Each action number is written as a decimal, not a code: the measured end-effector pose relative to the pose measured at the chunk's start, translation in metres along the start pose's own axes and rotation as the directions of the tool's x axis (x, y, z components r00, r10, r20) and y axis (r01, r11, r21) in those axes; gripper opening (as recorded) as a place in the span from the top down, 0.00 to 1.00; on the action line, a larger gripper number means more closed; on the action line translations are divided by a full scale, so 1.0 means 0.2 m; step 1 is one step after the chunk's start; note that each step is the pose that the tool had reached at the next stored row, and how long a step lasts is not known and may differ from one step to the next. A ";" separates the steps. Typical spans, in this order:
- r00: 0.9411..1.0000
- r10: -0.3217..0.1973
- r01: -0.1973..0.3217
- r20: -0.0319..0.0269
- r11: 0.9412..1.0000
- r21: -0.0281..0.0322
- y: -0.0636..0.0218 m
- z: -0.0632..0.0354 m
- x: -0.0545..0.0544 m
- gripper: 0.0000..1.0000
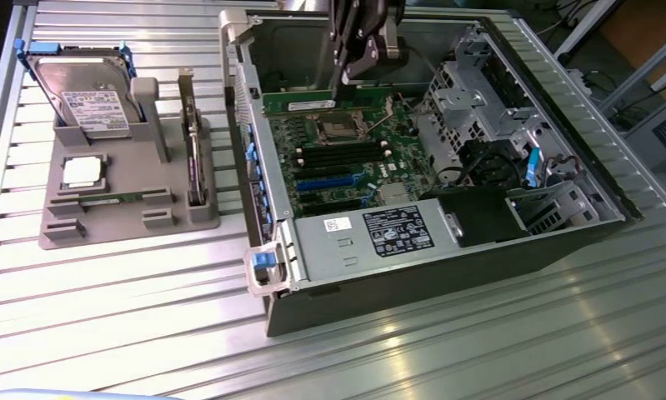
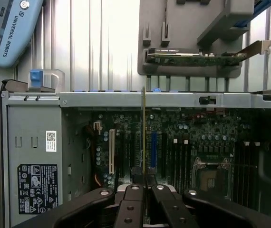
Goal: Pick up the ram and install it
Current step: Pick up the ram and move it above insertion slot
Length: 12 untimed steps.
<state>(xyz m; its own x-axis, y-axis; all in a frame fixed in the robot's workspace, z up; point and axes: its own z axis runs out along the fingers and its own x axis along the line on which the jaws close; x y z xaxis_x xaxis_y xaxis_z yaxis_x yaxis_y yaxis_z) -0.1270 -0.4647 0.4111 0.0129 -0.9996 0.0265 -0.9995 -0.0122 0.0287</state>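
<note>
The claw [image 1: 354,73] is reaching down into the open computer case [image 1: 422,287] and is gripping the ram [image 1: 299,106], closed tight on the thin green stick. In the exterior view the stick is stretching from the claw's tip toward the exterior view's left, white label showing, above the far end of the motherboard [image 1: 366,162] and close to the processor socket [image 1: 344,127]. In the wrist view the claw [image 2: 145,190] is pinching the ram [image 2: 143,133] edge-on, so it is showing as a narrow line running out over the board. The pick-up part of the job is looking finished, since the stick is riding in the claw, well apart from the grey parts holder [image 1: 55,229], where the hard drive [image 1: 82,92], the processor chip [image 1: 82,171] and the expansion card [image 1: 188,142] are sitting. The install part is looking undone: the ram is hovering above the board, apart from the black memory slots [image 1: 335,157], and no part of it seems to be sitting in a slot. Whether it is lining up with a slot I cannot tell
</note>
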 end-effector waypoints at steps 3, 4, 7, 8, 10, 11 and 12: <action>1.000 0.000 0.000 -0.001 1.000 0.000 -0.013 -0.001 0.00 0.88; 1.000 0.000 0.000 -0.001 1.000 0.000 -0.019 -0.001 0.00 0.88; 1.000 0.000 0.000 -0.002 1.000 0.000 -0.037 -0.001 0.00 0.88; 1.000 0.000 0.000 -0.003 1.000 0.000 -0.040 -0.001 0.00 0.88; 1.000 0.000 0.000 -0.003 1.000 0.000 -0.049 -0.001 0.00 0.88; 1.000 0.000 0.000 -0.004 1.000 0.000 -0.056 -0.002 0.00 0.88; 1.000 0.000 0.000 -0.004 1.000 0.000 -0.062 -0.002 0.00 0.88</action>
<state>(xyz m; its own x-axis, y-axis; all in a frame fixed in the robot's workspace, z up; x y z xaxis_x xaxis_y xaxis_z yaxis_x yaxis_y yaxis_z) -0.1146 -0.4647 0.4111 0.0129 -0.9995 0.0305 -0.9995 -0.0121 0.0288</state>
